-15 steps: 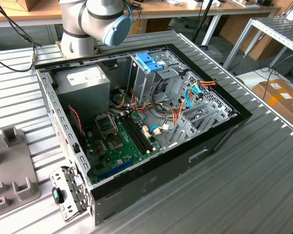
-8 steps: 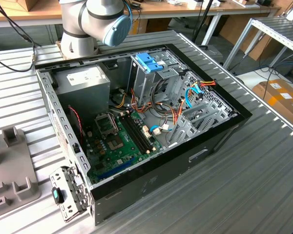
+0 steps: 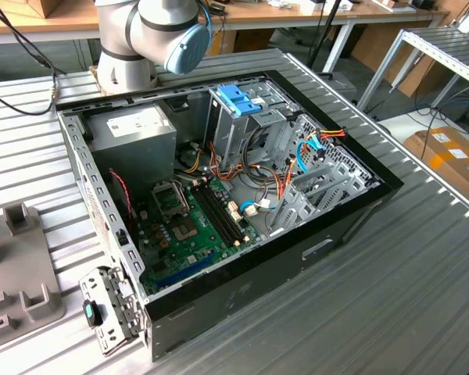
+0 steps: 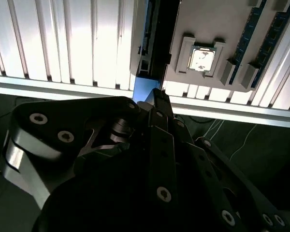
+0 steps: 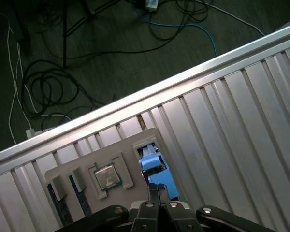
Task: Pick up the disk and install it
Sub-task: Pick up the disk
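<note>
Currently the end effector (image 4: pixel 157 93) hangs directly over the disk (image 4: pixel 144 88). Its jaws are drawn together, with nothing seen between them. It is closed and not gripping.

Disk: stands on edge in a slot of a grey holder tray (image 4: pixel 210 19). In both wrist views its bright blue rail shows just past the tip of the end effector (image 5: pixel 157 186). I cannot tell whether tip and disk (image 5: pixel 149 162) touch.

Tray: lies on the ribbed metal table (image 5: pixel 241 111), close to one long table edge. The disk's slot is at the tray corner nearest that edge. A processor chip (image 5: pixel 106 176) sits in a square recess beside the slot, with memory sticks (image 4: pixel 253 29) further along.

Beyond the table edge: dark floor with loose cables (image 5: pixel 48 82).

Exterior view: an open computer case (image 3: pixel 242 281) lies mid-table, motherboard up. The arm's base (image 3: pixel 133 47) stands at the far table edge behind it.
</note>
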`<move>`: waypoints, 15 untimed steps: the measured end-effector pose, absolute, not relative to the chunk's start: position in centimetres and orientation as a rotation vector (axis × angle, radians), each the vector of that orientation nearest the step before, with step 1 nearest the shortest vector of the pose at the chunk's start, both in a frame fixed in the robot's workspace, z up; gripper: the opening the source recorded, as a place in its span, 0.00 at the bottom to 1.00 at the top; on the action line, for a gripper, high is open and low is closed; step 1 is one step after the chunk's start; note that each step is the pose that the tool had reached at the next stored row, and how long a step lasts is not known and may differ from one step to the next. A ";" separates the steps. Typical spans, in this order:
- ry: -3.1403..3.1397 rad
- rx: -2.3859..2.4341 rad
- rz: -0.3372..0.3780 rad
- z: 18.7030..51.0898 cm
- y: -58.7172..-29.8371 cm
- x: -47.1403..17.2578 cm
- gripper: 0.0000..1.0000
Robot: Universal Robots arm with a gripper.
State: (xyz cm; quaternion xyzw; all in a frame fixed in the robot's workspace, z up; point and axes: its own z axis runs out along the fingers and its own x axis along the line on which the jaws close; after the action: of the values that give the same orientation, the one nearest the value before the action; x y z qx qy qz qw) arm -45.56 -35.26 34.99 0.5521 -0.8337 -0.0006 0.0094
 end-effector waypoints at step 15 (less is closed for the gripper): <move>-2.463 1.919 0.001 35.0 -35.3 -45.6 0.11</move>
State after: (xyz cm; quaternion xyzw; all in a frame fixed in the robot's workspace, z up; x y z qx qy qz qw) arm -45.56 -35.26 34.98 0.6145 -0.7888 0.0002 0.0094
